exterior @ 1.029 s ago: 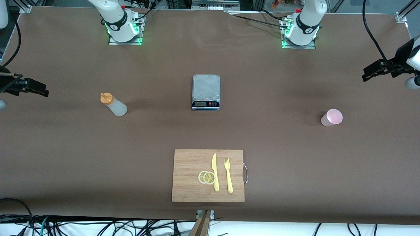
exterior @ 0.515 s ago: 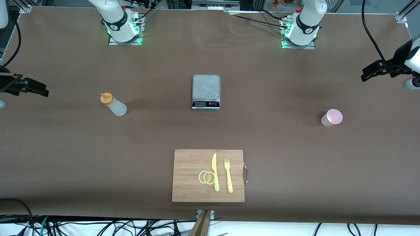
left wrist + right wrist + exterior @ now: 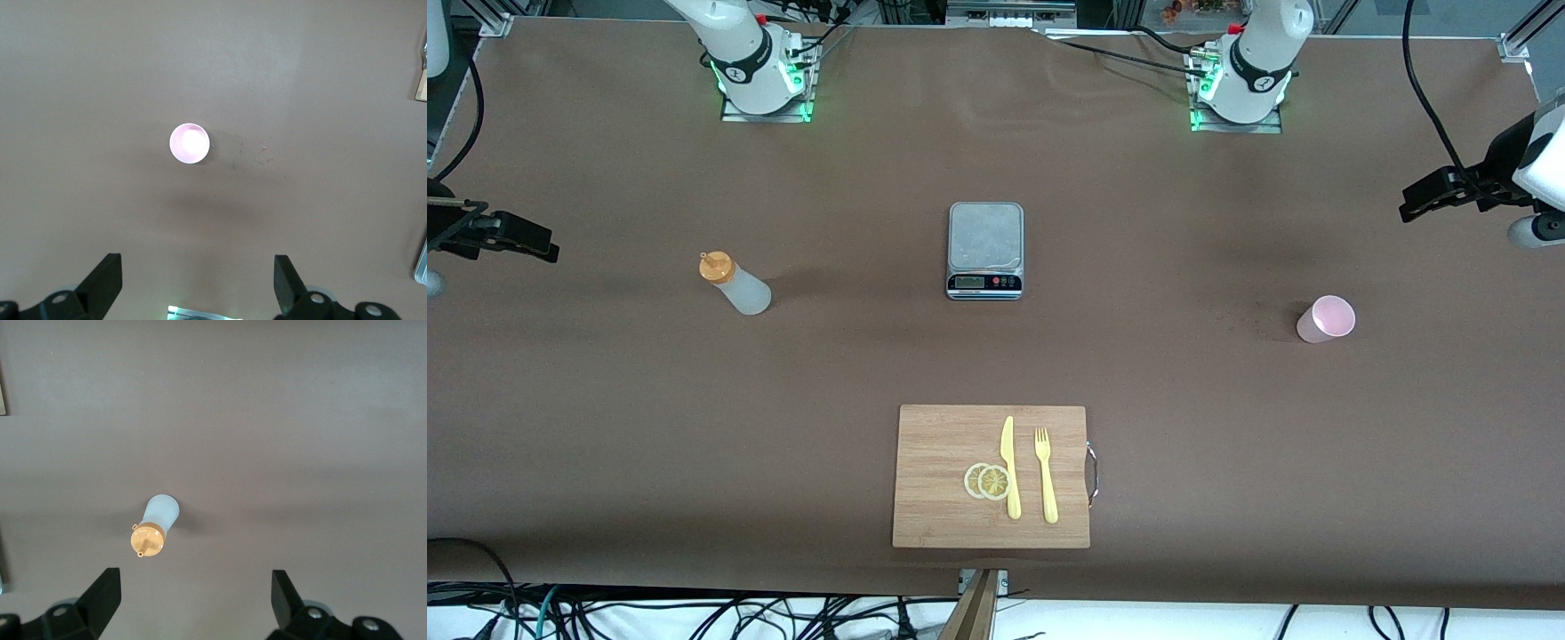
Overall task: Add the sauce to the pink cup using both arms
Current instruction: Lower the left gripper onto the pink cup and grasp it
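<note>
The sauce bottle (image 3: 734,283), whitish with an orange nozzle cap, stands upright on the brown table toward the right arm's end. It also shows in the right wrist view (image 3: 155,527). The pink cup (image 3: 1326,319) stands upright toward the left arm's end and shows in the left wrist view (image 3: 189,143). My left gripper (image 3: 1423,197) hangs high over the table's edge at the left arm's end, open and empty (image 3: 195,283). My right gripper (image 3: 538,244) hangs high over the right arm's end, open and empty (image 3: 193,600). Neither gripper touches anything.
A silver kitchen scale (image 3: 984,251) sits at the table's middle. Nearer to the front camera lies a wooden cutting board (image 3: 934,444) with a yellow knife (image 3: 1009,467), a yellow fork (image 3: 1046,476) and two lemon slices (image 3: 987,481).
My left gripper has shifted slightly toward the table's middle. The right arm, the sauce bottle and the pink cup have not moved.
</note>
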